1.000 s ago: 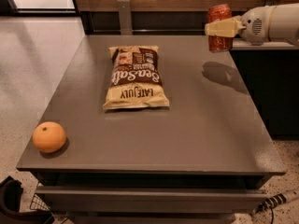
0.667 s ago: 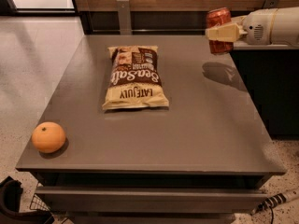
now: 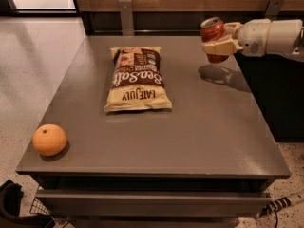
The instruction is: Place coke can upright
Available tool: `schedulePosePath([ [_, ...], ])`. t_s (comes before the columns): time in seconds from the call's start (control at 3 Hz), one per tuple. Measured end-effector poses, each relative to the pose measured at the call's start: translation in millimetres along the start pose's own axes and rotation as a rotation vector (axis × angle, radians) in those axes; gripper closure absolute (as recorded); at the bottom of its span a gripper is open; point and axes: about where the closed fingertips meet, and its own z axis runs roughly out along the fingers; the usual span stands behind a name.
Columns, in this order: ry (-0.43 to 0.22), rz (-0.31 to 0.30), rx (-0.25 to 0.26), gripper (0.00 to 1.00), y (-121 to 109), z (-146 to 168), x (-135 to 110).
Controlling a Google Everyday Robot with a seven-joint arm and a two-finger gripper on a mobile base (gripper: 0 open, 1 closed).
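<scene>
We have carried the can (image 3: pixel 212 29), clamped in our end effector (image 3: pixel 217 45), inward above the counter (image 3: pixel 190 127). It tilts slightly, so setting it down upright remains.

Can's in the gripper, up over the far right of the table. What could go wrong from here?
1. The can looks slightly tilted in the gripper and hangs above the table, going by its shadow. Released like that, it may tip over rather than stand.
2. It is close to the table's right edge, so a toppled can could roll off.
</scene>
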Motion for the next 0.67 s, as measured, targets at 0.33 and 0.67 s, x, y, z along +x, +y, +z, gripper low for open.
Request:
schedulePosePath([
  [0.33,-0.027,-0.014,-0.054,1.0,9,13,2],
  [0.67,-0.045,0.021,-0.099,1.0,14,24,4],
])
